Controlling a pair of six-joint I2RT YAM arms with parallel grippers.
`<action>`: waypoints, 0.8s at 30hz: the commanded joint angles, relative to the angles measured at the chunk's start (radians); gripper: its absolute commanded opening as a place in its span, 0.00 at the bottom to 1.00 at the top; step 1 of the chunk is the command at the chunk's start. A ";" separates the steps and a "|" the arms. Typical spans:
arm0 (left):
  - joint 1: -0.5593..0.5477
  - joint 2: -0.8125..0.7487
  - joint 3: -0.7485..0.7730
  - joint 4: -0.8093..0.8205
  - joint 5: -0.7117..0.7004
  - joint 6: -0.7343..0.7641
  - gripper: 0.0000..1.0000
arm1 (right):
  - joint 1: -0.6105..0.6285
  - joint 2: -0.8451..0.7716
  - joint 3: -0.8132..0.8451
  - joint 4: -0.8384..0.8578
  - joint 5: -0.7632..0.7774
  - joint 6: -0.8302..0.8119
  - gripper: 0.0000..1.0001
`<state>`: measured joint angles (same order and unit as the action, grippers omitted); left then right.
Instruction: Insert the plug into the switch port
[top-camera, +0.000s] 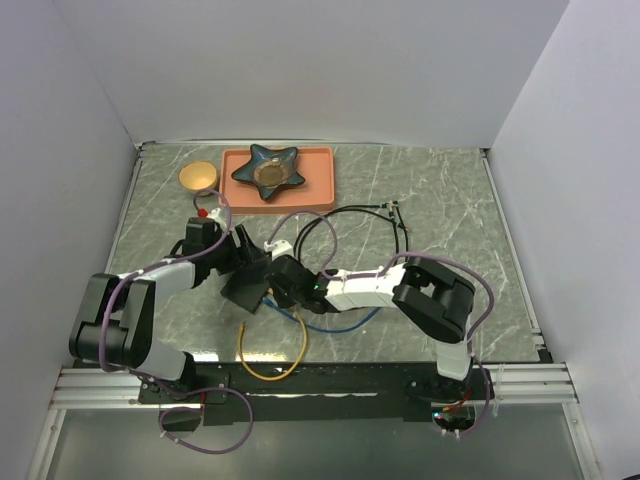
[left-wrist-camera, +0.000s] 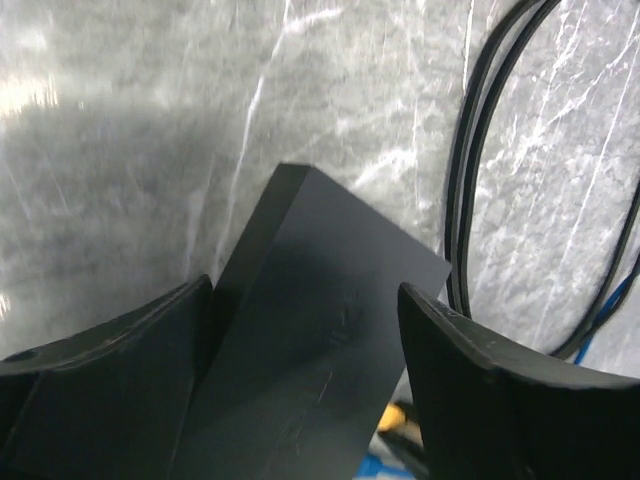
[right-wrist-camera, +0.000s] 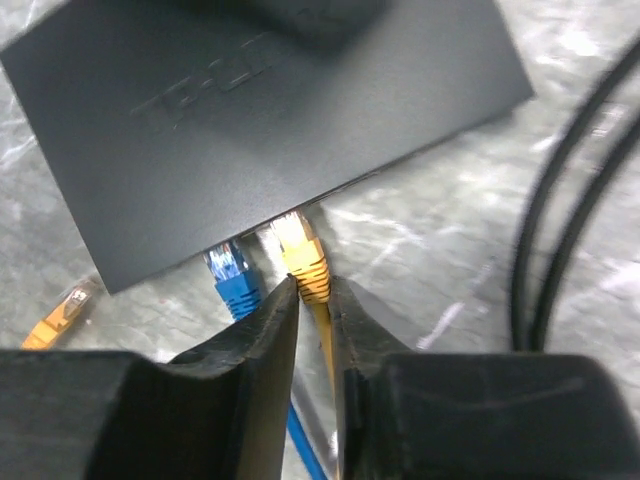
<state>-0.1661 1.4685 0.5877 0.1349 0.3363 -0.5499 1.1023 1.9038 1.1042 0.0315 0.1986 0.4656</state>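
Note:
The switch port (right-wrist-camera: 250, 110) is a flat black box lying on the marble table. A yellow plug (right-wrist-camera: 305, 262) sits in a socket on its near side, beside a blue plug (right-wrist-camera: 232, 275). My right gripper (right-wrist-camera: 314, 285) straddles the yellow plug's ribbed boot, its jaws only slightly apart and a thin gap showing on the left. My left gripper (left-wrist-camera: 305, 290) is open around the switch port (left-wrist-camera: 320, 330), whose left edge lies against one finger (left-wrist-camera: 120, 370) while the other finger stands clear. From above, both grippers meet at the switch port (top-camera: 250, 282).
A black cable (top-camera: 340, 225) loops right of the switch. A yellow cable (top-camera: 270, 370) and a blue cable (top-camera: 330, 325) trail toward the near edge. An orange tray (top-camera: 320, 160) with a star-shaped dish (top-camera: 268, 170) and a tan bowl (top-camera: 198, 177) stand at the back. A loose orange plug (right-wrist-camera: 60, 315) lies nearby.

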 joint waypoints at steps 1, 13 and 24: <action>-0.004 -0.042 -0.014 -0.132 -0.003 -0.045 0.83 | -0.036 -0.095 -0.017 0.047 0.082 0.015 0.34; 0.069 -0.312 -0.057 -0.204 -0.151 -0.053 0.91 | -0.035 -0.219 -0.069 -0.059 0.090 -0.056 0.69; 0.069 -0.649 -0.077 -0.228 -0.204 -0.082 0.94 | -0.070 -0.360 -0.113 -0.120 0.183 -0.123 0.99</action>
<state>-0.0994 0.9024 0.5167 -0.0772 0.1677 -0.6048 1.0573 1.6077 1.0119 -0.0647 0.3187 0.3687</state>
